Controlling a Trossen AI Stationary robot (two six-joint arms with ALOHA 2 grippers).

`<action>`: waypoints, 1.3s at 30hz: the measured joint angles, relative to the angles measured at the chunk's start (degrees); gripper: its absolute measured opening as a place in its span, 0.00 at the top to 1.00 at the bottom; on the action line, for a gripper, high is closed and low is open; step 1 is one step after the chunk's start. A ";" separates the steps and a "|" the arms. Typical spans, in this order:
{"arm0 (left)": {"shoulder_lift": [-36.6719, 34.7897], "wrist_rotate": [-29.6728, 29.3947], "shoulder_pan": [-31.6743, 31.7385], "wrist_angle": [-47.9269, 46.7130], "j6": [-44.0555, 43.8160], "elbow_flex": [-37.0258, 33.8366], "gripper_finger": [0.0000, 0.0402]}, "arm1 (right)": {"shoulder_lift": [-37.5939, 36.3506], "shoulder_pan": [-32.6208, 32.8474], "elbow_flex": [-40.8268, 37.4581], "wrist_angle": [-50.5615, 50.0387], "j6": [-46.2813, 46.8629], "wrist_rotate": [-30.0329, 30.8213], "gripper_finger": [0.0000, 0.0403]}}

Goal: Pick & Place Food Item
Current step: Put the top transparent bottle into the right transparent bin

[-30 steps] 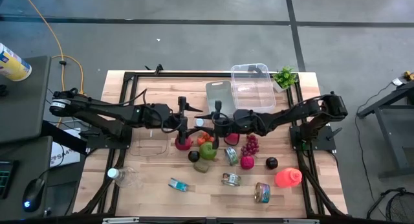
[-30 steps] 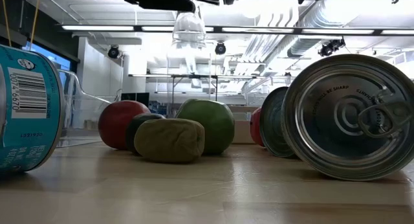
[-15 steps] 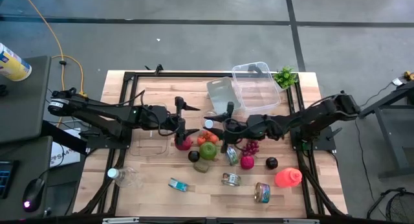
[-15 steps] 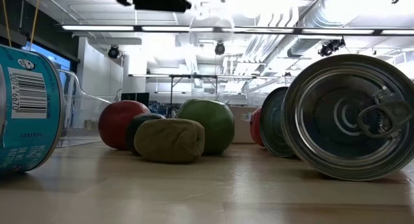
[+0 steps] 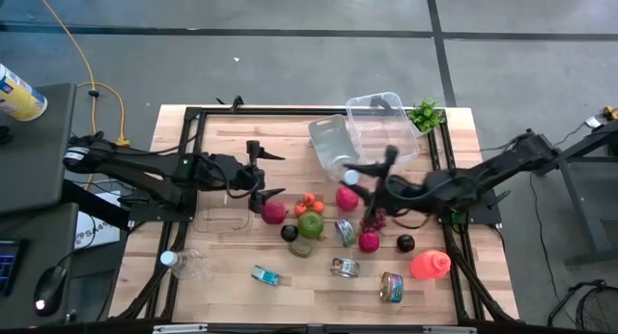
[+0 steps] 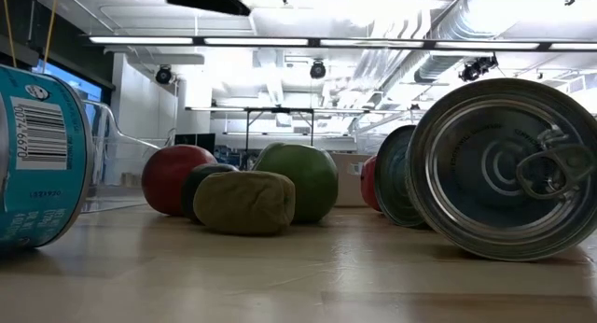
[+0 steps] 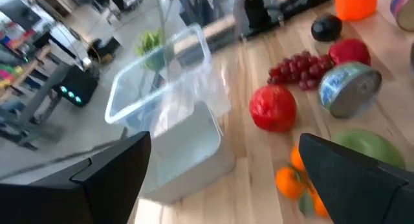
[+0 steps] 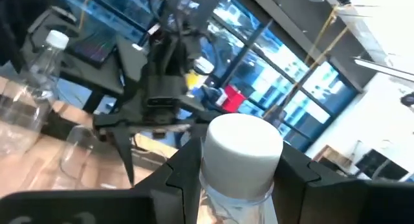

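Observation:
My right gripper (image 5: 357,178) (image 8: 239,175) is above the middle of the table, shut on a clear plastic bottle with a white cap (image 8: 243,145). Below it lie the food items: a red fruit (image 5: 347,198), purple grapes (image 5: 375,218), a green apple (image 5: 310,225) and small orange tomatoes (image 5: 307,203). They rest on the wooden top. My left gripper (image 5: 264,175) (image 7: 213,185) hangs open to the left of the food, with nothing between its fingers. A second red fruit (image 5: 273,211) lies just below it. My right gripper pinches the bottle's neck (image 8: 236,193) just under the white cap, one finger (image 8: 184,169) on each side. The fingers reach about level from the table's right side. The bottle is lifted clear of the table, cap up; its body is hidden below the fingers.
A clear container (image 5: 381,126) and its lid (image 5: 326,139) stand at the far middle, beside a small plant (image 5: 425,114). Several cans (image 5: 344,267), an orange bottle (image 5: 430,264), a dark plum (image 5: 406,243) and another clear bottle (image 5: 188,264) lie toward the near edge.
My right gripper has drawn back toward the table's right edge and risen, carrying the clear bottle up out of the low view. My left gripper has pulled back a little toward the left edge, away from the bottle.

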 joint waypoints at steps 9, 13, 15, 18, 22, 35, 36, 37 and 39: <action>-3.73 4.44 1.26 -5.49 -3.41 -0.02 0.04 | -13.91 -1.04 0.00 -1.63 -1.66 4.10 0.72; -4.63 6.94 2.17 -6.58 -3.55 -0.02 0.04 | -16.65 -8.47 0.02 -0.85 -1.57 6.14 0.72; -4.88 7.02 2.75 -7.25 -3.53 -0.02 0.04 | -16.80 -13.34 0.02 -1.40 0.81 4.64 0.72; -4.92 7.11 3.56 -7.43 -3.88 -0.02 0.04 | -16.43 -21.86 0.03 -4.64 8.26 4.18 0.72; -4.92 9.24 4.50 -8.31 -4.38 -0.02 0.04 | -13.55 -32.82 0.00 -10.70 19.89 -1.41 0.72; -4.90 10.31 4.52 -9.34 -6.50 -0.02 0.04 | 2.46 -50.08 -0.02 -12.18 35.27 -2.77 0.72; -4.90 10.49 4.52 -9.35 -6.50 -0.02 0.04 | 3.37 -50.64 -0.02 -12.47 36.13 -2.82 0.72; -4.90 10.56 4.53 -9.35 -6.50 -0.02 0.04 | 4.08 -51.10 -0.02 -12.52 36.77 -2.98 0.72; -4.90 10.66 4.57 -9.46 -6.53 -0.02 0.04 | 5.38 -51.59 -0.02 -13.20 38.72 -3.09 0.72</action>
